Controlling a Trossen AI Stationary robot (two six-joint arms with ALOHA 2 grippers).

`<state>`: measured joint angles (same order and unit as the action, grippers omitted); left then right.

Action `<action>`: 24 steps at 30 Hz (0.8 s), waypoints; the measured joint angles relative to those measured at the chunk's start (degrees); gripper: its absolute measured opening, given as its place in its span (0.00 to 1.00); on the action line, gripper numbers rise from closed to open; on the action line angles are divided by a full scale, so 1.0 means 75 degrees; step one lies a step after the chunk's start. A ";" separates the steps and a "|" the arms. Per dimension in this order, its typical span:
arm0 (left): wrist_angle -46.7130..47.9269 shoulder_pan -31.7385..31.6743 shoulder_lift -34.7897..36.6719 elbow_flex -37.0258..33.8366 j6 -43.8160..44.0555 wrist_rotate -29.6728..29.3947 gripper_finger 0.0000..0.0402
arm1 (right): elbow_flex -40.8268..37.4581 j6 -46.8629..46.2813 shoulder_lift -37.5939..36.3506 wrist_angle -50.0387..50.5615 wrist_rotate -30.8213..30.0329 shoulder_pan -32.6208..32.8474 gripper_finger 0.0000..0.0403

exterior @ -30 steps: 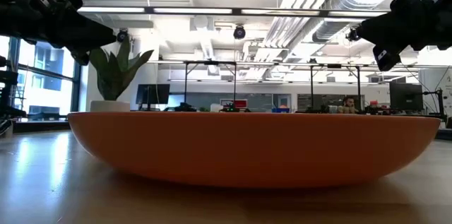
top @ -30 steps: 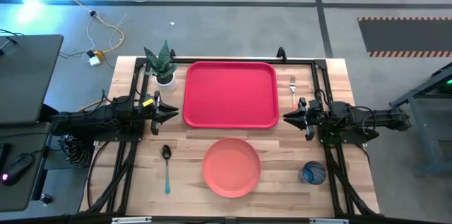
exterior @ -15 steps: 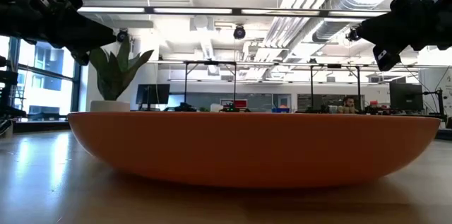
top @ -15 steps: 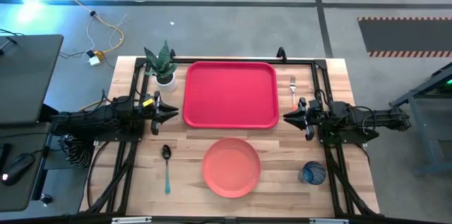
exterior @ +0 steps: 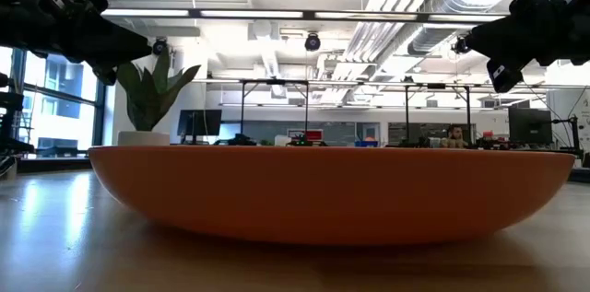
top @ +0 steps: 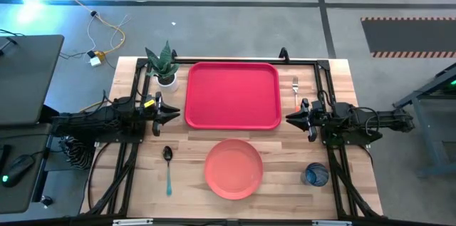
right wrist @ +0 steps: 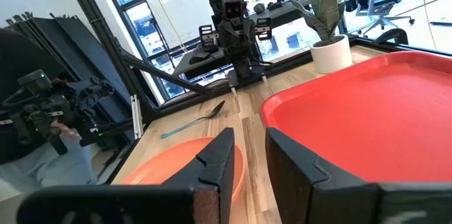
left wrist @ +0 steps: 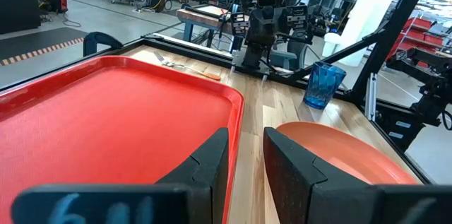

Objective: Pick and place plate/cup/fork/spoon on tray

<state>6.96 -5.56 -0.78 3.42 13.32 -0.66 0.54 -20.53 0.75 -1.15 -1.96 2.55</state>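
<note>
The red tray (top: 231, 96) lies at the far middle of the table. Nearer, the salmon plate (top: 234, 169) rests flat on the wood. The blue cup (top: 315, 175) stands upright at the near right. Right of the tray lies the orange-handled fork (top: 295, 90), and at the near left the teal-handled spoon (top: 168, 169). My left gripper (left wrist: 247, 136) hovers level off the tray's left edge, narrowly open, with nothing between its fingers. My right gripper (right wrist: 249, 136) hovers level off the tray's right edge, likewise narrowly open and empty. The two point at each other across the tray.
A small potted plant (top: 163, 63) stands at the far left corner beside the tray. Black frame rails run along the table's left, right and far sides. In the low view the plate (exterior: 332, 191) fills the foreground.
</note>
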 joint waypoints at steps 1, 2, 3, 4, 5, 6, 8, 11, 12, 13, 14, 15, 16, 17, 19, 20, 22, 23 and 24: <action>0.0000 0.0000 0.0000 0.0003 0.0000 0.0002 0.20 | -0.0003 0.0000 0.0003 0.0000 0.0002 0.0001 0.18; 0.0002 -0.0003 -0.0003 0.0003 0.0000 0.0002 0.20 | 0.0000 -0.0001 0.0000 0.0000 0.0002 0.0003 0.18; 0.0002 -0.0002 -0.0001 0.0003 0.0000 0.0001 0.20 | -0.0003 -0.0001 0.0000 0.0003 0.0003 0.0003 0.18; 0.0002 -0.0002 -0.0002 0.0003 0.0000 0.0000 0.20 | -0.0003 -0.0001 0.0000 0.0003 0.0000 0.0000 0.18; 0.0000 -0.0003 0.0000 0.0002 0.0000 0.0001 0.20 | -0.0001 0.0000 0.0002 0.0001 0.0001 0.0001 0.18; 0.0002 -0.0001 -0.0003 0.0002 0.0000 0.0000 0.20 | 0.0000 -0.0001 0.0002 0.0002 0.0000 0.0001 0.18; -0.0003 -0.0001 -0.0003 0.0001 0.0000 0.0001 0.20 | -0.0002 -0.0001 0.0001 0.0000 0.0002 0.0002 0.18; -0.0003 -0.0002 -0.0003 0.0001 0.0000 0.0001 0.20 | -0.0003 -0.0001 0.0000 0.0000 0.0003 0.0003 0.18; -0.0003 -0.0003 -0.0002 0.0000 0.0000 0.0002 0.20 | -0.0003 -0.0001 0.0000 0.0000 0.0000 0.0000 0.18; -0.0003 -0.0003 0.0000 0.0000 0.0000 0.0002 0.20 | -0.0003 0.0001 0.0003 0.0001 0.0002 0.0003 0.18; 0.0000 -0.0003 0.0000 0.0000 0.0000 0.0002 0.20 | -0.0001 -0.0001 0.0001 0.0001 0.0003 0.0000 0.18; -0.0003 -0.0003 -0.0002 0.0003 0.0000 0.0002 0.20 | -0.0003 0.0000 0.0000 0.0002 0.0000 0.0003 0.18; -0.0003 0.0000 -0.0001 0.0003 0.0000 0.0000 0.20 | 0.0000 -0.0001 0.0002 0.0000 0.0002 0.0002 0.18; -0.0003 0.0000 0.0000 0.0003 0.0000 0.0002 0.20 | -0.0003 0.0001 0.0001 0.0000 0.0000 0.0003 0.18; -0.0003 -0.0001 -0.0001 0.0002 0.0000 0.0001 0.20 | -0.0003 -0.0001 0.0003 0.0003 0.0000 0.0003 0.18; -0.0003 -0.0002 -0.0001 0.0001 0.0000 0.0002 0.20 | -0.0001 -0.0001 0.0001 0.0001 0.0001 0.0000 0.18; -0.0009 -0.0003 -0.0003 0.0000 0.0008 0.0002 0.20 | -0.0003 0.0002 0.0003 0.0000 0.0000 0.0003 0.18; -0.0026 -0.0003 -0.0002 0.0001 0.0020 0.0001 0.20 | 0.0000 -0.0001 0.0000 0.0003 0.0000 0.0003 0.18; -0.0060 -0.0002 -0.0003 0.0001 0.0096 0.0002 0.20 | -0.0003 0.0000 0.0003 0.0001 0.0001 0.0002 0.18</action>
<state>6.51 -5.58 -0.80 3.43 14.04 -0.64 0.51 -20.53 0.78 -1.14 -1.95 2.56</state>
